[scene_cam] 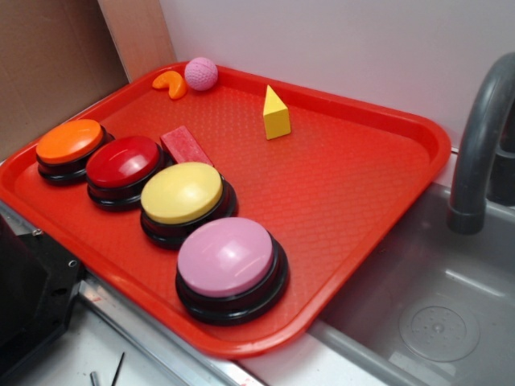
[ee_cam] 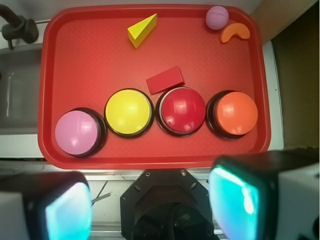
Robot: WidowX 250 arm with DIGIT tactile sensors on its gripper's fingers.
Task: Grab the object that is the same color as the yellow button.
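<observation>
Step in hand, as judged: approach not begun; the grasp was still to be made. The yellow wedge (ee_cam: 141, 29) stood alone on the far part of the red tray (ee_cam: 90, 65), well apart from the row of buttons, with open tray all round it. Colour reference, the yellow button (ee_cam: 128, 112), sat second in the row between the pink button (ee_cam: 78, 132) and the red button (ee_cam: 182, 109); the orange button (ee_cam: 235, 113) ended the row. A red flat block (ee_cam: 165, 80) lay just behind the red button; a pink ball (ee_cam: 217, 17) and an orange crescent (ee_cam: 235, 32) occupied the far corner.

Claw (ee_cam: 150, 205): wide open, holding nothing, both fingers framing the bottom of the wrist view. It was held high and back, over the near tray edge, looking down.

Next move likely calls for advancing past the button row, centring over the wedge, then descending.
</observation>
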